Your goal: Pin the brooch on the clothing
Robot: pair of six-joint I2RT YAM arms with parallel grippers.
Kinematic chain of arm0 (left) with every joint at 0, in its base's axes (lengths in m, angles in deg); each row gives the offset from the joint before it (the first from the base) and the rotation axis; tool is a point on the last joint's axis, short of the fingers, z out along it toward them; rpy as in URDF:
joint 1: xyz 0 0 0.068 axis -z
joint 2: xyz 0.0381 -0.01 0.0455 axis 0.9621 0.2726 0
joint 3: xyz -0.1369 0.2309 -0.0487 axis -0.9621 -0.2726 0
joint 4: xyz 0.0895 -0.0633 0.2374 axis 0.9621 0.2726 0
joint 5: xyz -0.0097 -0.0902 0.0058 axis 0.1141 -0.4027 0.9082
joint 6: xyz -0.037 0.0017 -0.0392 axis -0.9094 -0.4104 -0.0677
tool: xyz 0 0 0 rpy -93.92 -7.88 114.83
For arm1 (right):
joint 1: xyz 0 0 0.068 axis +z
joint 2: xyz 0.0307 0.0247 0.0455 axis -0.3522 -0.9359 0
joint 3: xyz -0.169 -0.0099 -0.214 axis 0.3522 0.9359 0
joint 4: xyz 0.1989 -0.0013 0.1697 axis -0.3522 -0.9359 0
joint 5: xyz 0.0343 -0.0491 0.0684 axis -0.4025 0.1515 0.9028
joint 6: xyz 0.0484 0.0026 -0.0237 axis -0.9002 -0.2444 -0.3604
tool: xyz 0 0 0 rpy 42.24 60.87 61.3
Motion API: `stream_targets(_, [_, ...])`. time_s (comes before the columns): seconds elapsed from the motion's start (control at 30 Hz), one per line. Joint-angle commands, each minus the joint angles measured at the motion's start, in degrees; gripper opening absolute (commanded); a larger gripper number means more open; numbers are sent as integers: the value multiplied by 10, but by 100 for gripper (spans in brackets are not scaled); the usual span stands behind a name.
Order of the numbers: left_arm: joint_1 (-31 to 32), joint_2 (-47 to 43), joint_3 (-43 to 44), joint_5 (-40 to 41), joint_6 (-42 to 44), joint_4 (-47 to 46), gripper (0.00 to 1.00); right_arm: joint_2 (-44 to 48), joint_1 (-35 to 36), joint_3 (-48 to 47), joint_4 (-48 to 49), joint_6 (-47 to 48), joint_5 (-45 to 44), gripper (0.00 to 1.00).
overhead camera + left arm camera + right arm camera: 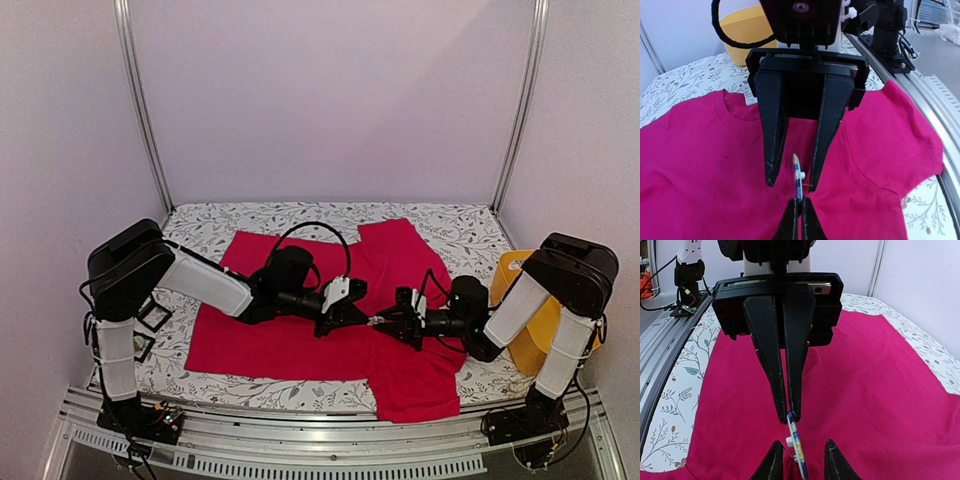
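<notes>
Left gripper (800,204) tight on brooch (797,175), between right gripper's (803,444) parted fingers, over red shirt (700,170).

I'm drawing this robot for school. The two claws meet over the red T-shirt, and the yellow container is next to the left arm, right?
Not quite. The yellow container stands beside the right arm, not the left, as the top view shows. The rest is right: the left claw and the right claw meet over the red T-shirt.
</notes>
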Motion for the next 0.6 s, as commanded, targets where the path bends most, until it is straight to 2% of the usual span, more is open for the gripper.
stream_targets(0.0, [2, -4, 5, -11, -6, -11, 0, -18, 0, -11, 21, -3, -8, 26])
stream_targets(0.23, [2, -4, 6, -17, -6, -11, 0, -22, -1, 0, 23, 12, -15, 29])
stream_targets(0.57, [3, -6, 8, -15, -6, -2, 0, -19, 0, -11, 27, -27, -50, 19])
